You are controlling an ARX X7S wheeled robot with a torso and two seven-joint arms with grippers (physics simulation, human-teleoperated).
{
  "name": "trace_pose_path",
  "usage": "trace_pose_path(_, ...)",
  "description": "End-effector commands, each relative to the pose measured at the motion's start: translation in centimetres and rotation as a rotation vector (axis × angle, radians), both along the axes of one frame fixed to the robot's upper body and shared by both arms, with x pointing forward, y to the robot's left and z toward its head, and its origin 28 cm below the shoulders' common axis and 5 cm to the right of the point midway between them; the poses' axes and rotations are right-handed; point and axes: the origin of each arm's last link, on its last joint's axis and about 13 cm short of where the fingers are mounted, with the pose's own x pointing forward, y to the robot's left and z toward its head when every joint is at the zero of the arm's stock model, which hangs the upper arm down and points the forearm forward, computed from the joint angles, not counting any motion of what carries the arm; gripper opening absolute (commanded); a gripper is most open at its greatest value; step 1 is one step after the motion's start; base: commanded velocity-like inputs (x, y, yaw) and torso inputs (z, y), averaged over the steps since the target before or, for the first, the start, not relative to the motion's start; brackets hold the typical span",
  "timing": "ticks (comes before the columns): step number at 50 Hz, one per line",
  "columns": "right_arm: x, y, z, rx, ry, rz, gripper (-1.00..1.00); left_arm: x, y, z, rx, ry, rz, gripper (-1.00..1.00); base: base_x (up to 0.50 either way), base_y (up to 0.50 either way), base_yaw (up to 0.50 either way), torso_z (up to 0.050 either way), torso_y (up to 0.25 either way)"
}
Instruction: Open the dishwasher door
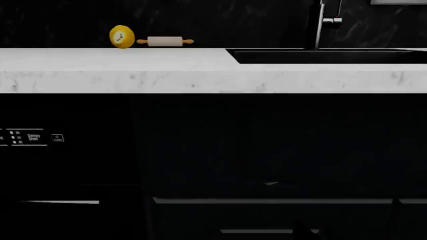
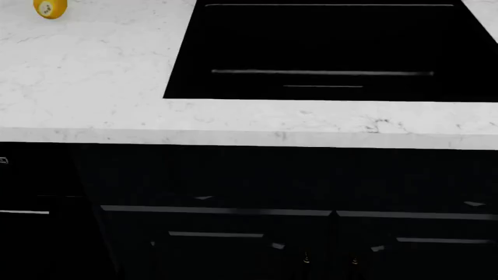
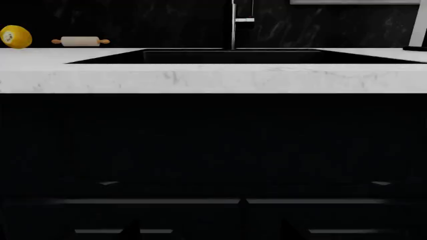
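The dishwasher door (image 1: 60, 165), a flat glossy black panel with small white control labels and a thin silver bar handle, sits closed under the white marble countertop (image 1: 133, 70), at far left. Neither gripper is in view, so arm pose and jaw opening cannot be told.

Kitchen: marble countertop (image 1: 133, 67), black sink (image 3: 233, 56) with faucet (image 3: 235, 25), rolling pin (image 1: 165, 41), dark cabinets (image 2: 218, 233).

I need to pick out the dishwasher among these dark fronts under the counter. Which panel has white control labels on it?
The dishwasher door, the leftmost black panel below the white countertop. It alone carries tiny white labels and a thin silver bar handle; the cabinet doors beside it are framed and unlabelled.
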Motion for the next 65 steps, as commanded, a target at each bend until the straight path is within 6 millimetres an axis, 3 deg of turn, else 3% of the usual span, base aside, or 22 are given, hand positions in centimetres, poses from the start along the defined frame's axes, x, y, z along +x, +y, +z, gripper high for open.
trace_pose_path(1, 0.05, 0.03, -0.06, 0.0, 0.0, 0.0, 1.0, 0.0, 0.01, 0.01, 0.0, 0.0, 0.0, 1.0, 0.0, 0.0, 0.0, 0.0, 0.0)
trace_pose_path(14, -0.13, 0.26, -0.06, -0.019, 0.001, 0.015, 1.0, 0.05, 0.19, 0.12, -0.013, -0.008, 0.002, 1.0, 0.0, 0.0, 0.0, 0.0, 0.0)
trace_pose_path(49, -0.26, 0.38, 0.42, 0.001, -0.01, 0.018, 1.0, 0.08, 0.39, -0.11, -0.003, -0.007, 0.01, 1.0, 0.0, 0.5, 0.0, 0.0, 0.0)
trace_pose_path(65, -0.2, 0.2, 0.72, -0.007, -0.016, -0.028, 1.0, 0.26, 0.43, 0.03, -0.026, 0.017, 0.036, 1.0, 0.0, 0.0, 0.0, -0.026, 0.0)
